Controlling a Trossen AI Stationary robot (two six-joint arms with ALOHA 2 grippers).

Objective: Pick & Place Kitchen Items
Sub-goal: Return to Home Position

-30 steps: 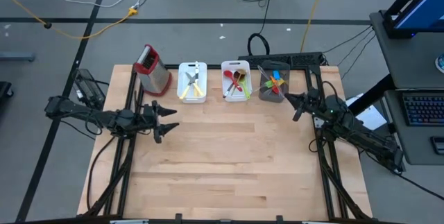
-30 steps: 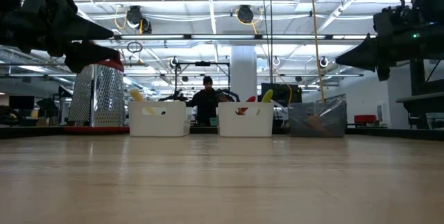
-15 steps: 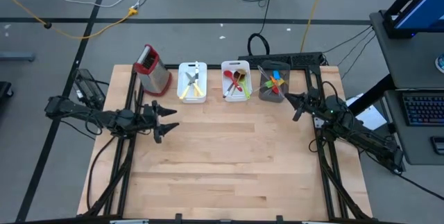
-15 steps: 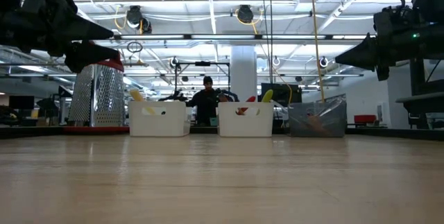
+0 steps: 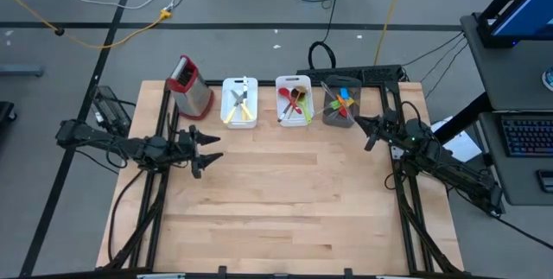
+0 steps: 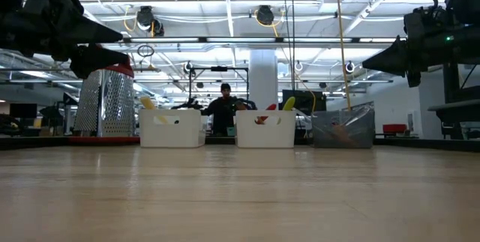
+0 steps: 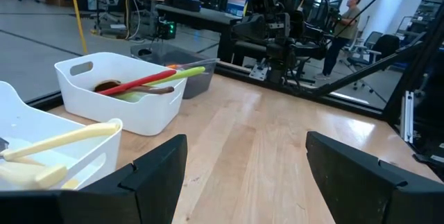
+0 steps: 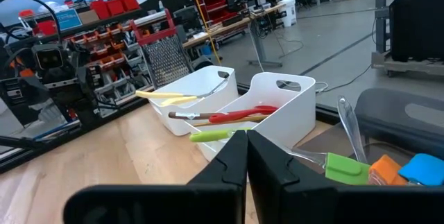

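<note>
The left claw (image 5: 210, 148) is hovering over the tabletop's (image 5: 285, 201) left side, its fingers spread wide and gripping nothing. The right claw (image 5: 363, 131) is hanging near the right side with its fingers pressed together (also empty). Along the far edge, cream-handled knives (image 5: 239, 104) are lying in the first white bin (image 5: 239, 80), a red spoon (image 5: 291, 98) in the second white bin (image 5: 294, 79), and coloured spatulas (image 5: 344, 102) in the dark bin (image 5: 341, 80).
</note>
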